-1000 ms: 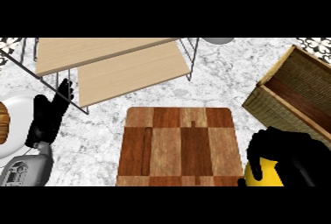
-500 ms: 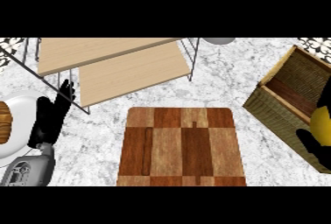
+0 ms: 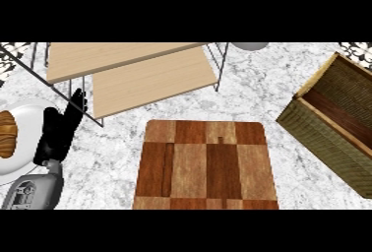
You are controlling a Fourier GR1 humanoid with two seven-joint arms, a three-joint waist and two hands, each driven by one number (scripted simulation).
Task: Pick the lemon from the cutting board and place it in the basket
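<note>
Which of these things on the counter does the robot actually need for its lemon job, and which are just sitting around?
Needed for the job: cutting board; basket at the right. The lemon itself is not in view.

Just lying about: wooden rack; plate with bread; grey round thing at the top edge. The left hand rests open at the left.

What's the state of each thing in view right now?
Brown patchwork wooden cutting board: flat on the counter, nothing on it.
Woven wicker basket: open top; no lemon seen in the part that shows.
White round plate: holds a brown piece of bread.
Black left hand: open, fingers up, resting at the view's left.
Right hand: not in view.
Lemon: not visible.
</note>
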